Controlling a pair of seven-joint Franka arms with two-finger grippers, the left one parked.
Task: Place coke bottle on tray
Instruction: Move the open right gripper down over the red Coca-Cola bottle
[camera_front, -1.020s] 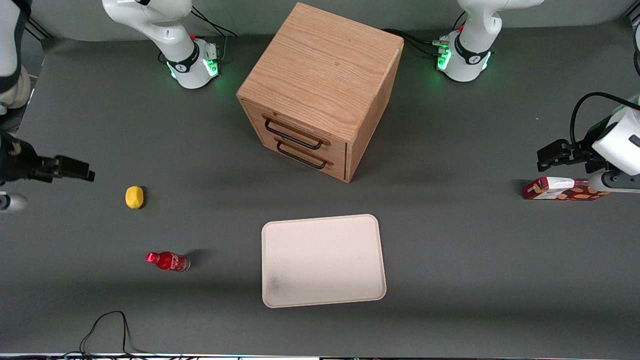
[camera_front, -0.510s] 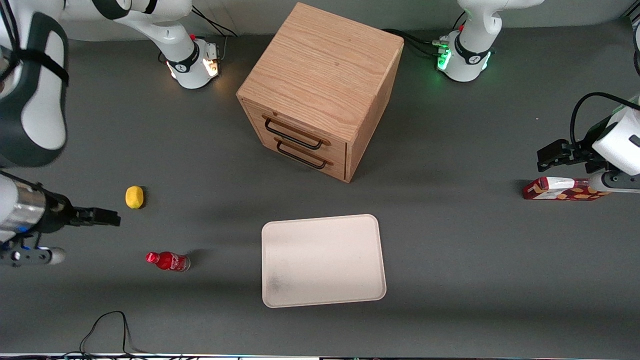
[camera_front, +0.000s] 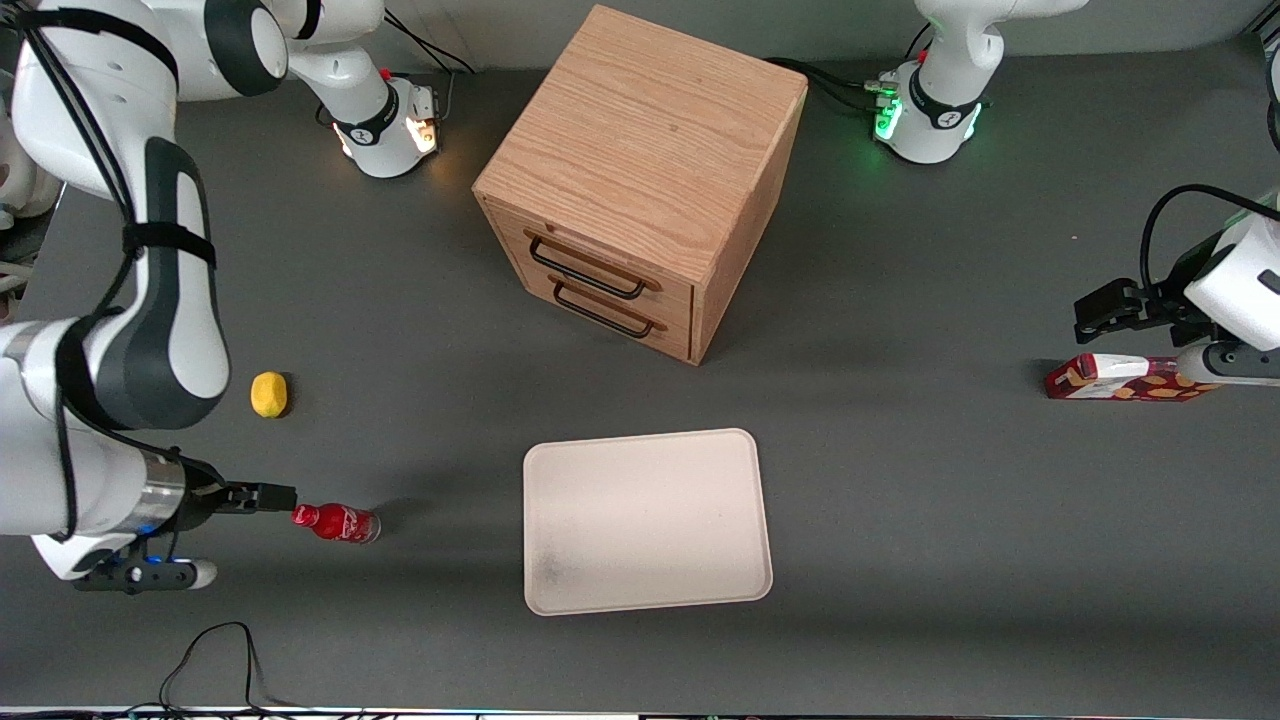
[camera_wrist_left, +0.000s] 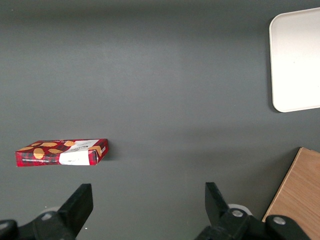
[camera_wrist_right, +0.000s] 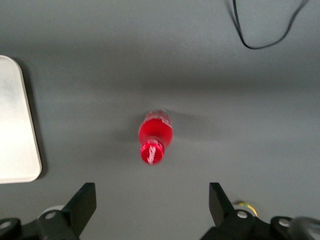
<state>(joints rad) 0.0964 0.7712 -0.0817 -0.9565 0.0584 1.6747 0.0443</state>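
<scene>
While the gripper (camera_front: 272, 497) hangs well above the tabletop in the front view, at the working arm's end of the table, we see its two fingers spread wide in the right wrist view, pinching nothing. It is well above the level of the coke bottle (camera_front: 337, 522), not touching it as far as we can tell. The bottle (camera_wrist_right: 155, 137) looks to be standing upright on the grey table (camera_front: 900, 500), red cap up, clear base down, though the angle leaves some doubt. It is well apart from the tray (camera_front: 650, 500), which lies mid-table in the lower half of the front view and carries nothing. We also note a lemon (camera_front: 268, 394) farther from the front camera than the bottle, a wooden drawer box (camera_front: 640, 180) in the upper middle, and a red carton (camera_front: 1120, 378) at the parked arm's end. We judge the bottle small, light, rigid and smooth, so it may tip or slip if nudged on the cap. The best hold is probably across the round body below the neck, fingers squarely on both sides. The grasp is not yet made.
</scene>
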